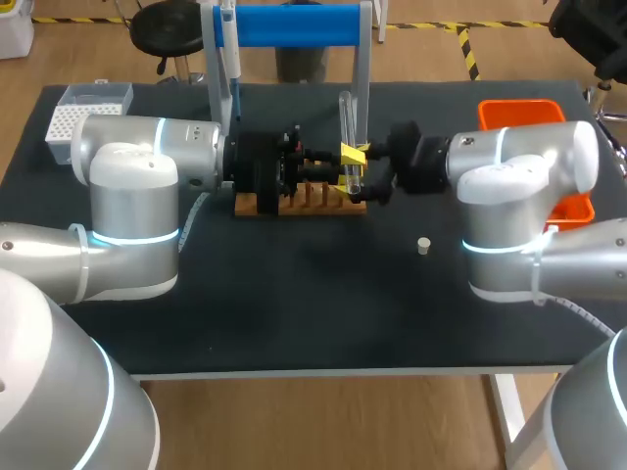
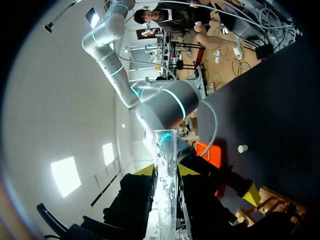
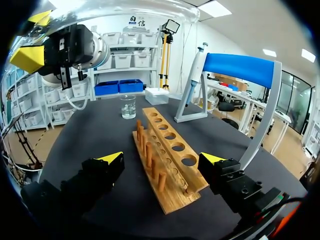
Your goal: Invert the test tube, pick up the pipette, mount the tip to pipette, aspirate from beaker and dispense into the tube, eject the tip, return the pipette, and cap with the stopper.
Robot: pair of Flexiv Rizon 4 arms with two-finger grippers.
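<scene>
L gripper (image 2: pixel 165 170) clamps test tube (image 2: pixel 166 192) above rack (image 3: pixel 170 155); R gripper (image 3: pixel 161 160) open, empty. Risk: tube slips during invert or knocks nearby R gripper.

Laboratory bench, pipette (image 3: pixel 195 70) on stand (image 3: pixel 240 70), beaker (image 3: pixel 128 106), wooden tube rack (image 3: pixel 172 155)

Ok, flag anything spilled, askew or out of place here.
Nothing spilled or broken. The test tube lies level in the left arm's jaws by the wooden rack. Only the stopper lies loose on the mat, apart from the rack.
</scene>
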